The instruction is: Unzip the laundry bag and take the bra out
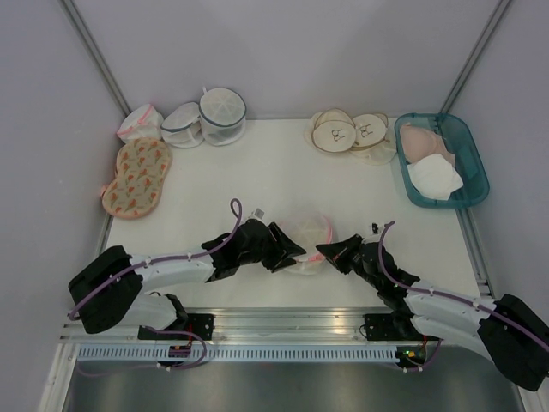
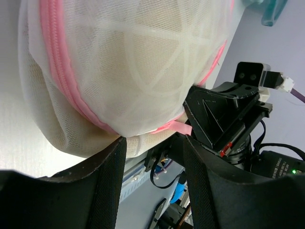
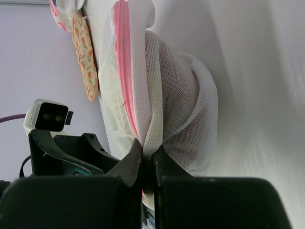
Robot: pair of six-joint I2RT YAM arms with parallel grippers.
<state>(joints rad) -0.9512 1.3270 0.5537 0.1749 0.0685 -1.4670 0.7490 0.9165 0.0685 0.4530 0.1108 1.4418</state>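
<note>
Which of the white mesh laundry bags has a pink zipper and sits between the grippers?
The domed laundry bag at the table's near edge; the two bags at the back left have grey-blue rims.

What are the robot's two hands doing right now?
Left hand: open around the edge of the laundry bag.
Right hand: shut, pinching the bag's mesh by the pink zipper.

Laundry bag point(image 1: 307, 243): round domed white mesh, pink zipper rim, pale contents visible through mesh. Sits between both claws; right claw point(image 3: 143, 164) pinches mesh beside zipper, left claw point(image 2: 153, 143) straddles near edge.
</note>
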